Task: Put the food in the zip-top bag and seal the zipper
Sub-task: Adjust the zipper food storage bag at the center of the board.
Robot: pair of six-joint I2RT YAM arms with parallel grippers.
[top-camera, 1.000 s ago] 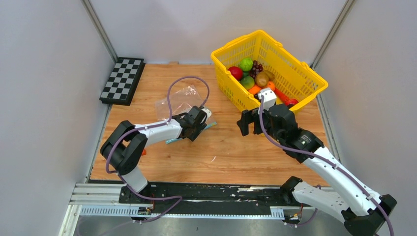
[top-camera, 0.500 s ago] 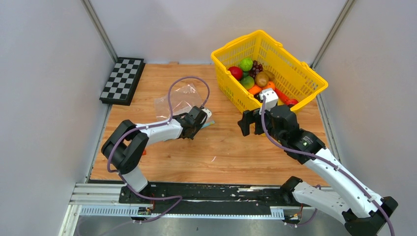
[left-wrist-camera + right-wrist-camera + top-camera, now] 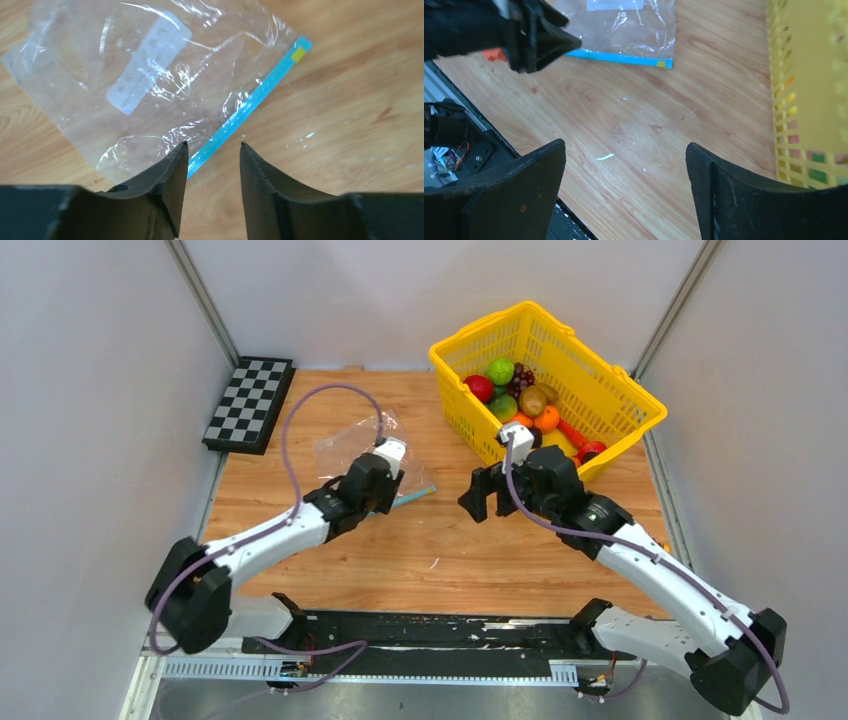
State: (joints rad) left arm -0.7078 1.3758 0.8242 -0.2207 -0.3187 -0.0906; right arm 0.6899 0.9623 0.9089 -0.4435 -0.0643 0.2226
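Note:
The zip-top bag (image 3: 352, 444) lies flat on the wooden table, clear and crinkly (image 3: 150, 80), and looks empty. Its teal zipper (image 3: 250, 102) runs along the near-right edge (image 3: 417, 494). My left gripper (image 3: 380, 498) hovers over the zipper's near end, its jaws partly open (image 3: 212, 145) with only table between them. The strip's end passes behind the left fingertip (image 3: 175, 160). The food (image 3: 515, 392), fruit of several colours, sits in the yellow basket (image 3: 470, 428). My right gripper (image 3: 482, 498) stands wide open (image 3: 625, 146) over bare wood between bag and basket, holding nothing.
A checkerboard (image 3: 248, 403) lies at the back left by the wall. The yellow basket's mesh wall (image 3: 809, 75) is close on the right gripper's right side. A small orange piece (image 3: 494, 54) lies behind the left arm. Grey walls enclose the table.
The left arm has raised its gripper above the zipper's end; its jaws closed, then reopened partway. The right gripper has moved left toward the bag.

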